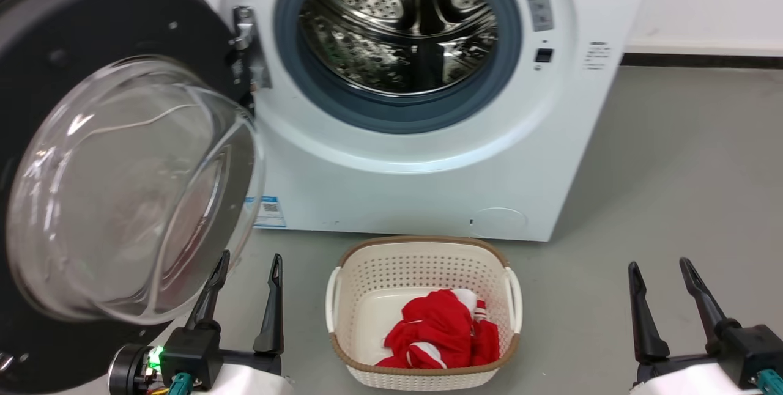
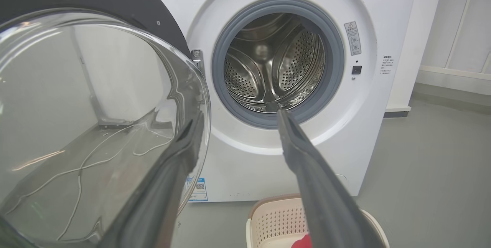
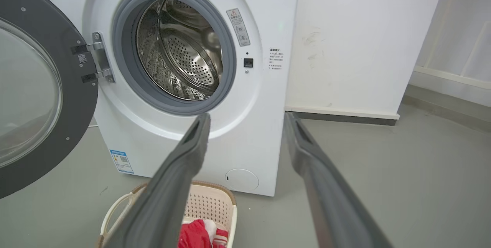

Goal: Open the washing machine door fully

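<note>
Left claw (image 1: pixel 251 256), agape, just beside the washing machine door (image 1: pixel 122 169)

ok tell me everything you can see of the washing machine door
The washing machine door is a round black disc around a clear bulging glass bowl. It is swung wide open on a metal hinge left of the drum opening, its bowl turned toward the robot. The open left gripper sits close beside the bowl; whether they touch is unclear.

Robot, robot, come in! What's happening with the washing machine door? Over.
Left gripper open, empty, close by the door glass. Right gripper open, empty. Washing machine door swung wide, drum exposed. Laundry basket on floor in front, not blocking door.
</note>
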Controlling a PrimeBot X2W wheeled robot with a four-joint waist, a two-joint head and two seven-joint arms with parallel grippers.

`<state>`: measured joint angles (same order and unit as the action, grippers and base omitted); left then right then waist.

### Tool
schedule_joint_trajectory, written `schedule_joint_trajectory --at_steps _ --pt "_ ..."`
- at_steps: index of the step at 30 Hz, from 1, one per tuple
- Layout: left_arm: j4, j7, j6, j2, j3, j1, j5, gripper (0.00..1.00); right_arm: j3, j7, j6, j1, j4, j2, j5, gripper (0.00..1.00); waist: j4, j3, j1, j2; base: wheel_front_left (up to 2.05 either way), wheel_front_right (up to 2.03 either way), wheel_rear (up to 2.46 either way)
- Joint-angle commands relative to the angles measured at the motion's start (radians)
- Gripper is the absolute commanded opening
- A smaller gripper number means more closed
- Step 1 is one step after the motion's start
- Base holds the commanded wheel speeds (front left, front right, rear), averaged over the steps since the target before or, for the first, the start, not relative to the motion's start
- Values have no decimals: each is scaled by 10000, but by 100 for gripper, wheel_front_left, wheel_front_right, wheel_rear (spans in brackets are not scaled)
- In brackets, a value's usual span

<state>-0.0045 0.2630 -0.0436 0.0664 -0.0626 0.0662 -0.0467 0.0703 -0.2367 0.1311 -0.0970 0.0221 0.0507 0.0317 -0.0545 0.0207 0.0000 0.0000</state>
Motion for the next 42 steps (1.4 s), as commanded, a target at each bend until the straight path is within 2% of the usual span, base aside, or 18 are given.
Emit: schedule_joint_trajectory --at_steps 1,9,28,29,32,42 --pt "71 22 54 -12 -16 -138 58 100 40 51 -7 -153 -98 -14 -40 100 252 21 0 0 0 0 0" --pt "494 22 120 -32 81 -123 15 100 -45 155 -7 -378 -79 -14 84 100 539 22 0 0 0 0 0" --pt "634 22 116 -67 169 -60 34 100 -106 101 -7 -281 78 -14 222 100 473 1 0 0 0 0 0" --pt "617 0 90 -58 148 -80 -13 0 -109 127 0 -312 81 2 169 0 473 1 0 0 0 0 0" --pt "863 -29 86 -69 117 16 -20 0 -132 132 0 -364 318 0 181 0 473 1 0 0 0 0 0" --pt "1131 -582 -46 -81 390 -283 -2135 0 -199 471 -1 -53 532 106 2435 0 478 -18 0 0 0 0 0"
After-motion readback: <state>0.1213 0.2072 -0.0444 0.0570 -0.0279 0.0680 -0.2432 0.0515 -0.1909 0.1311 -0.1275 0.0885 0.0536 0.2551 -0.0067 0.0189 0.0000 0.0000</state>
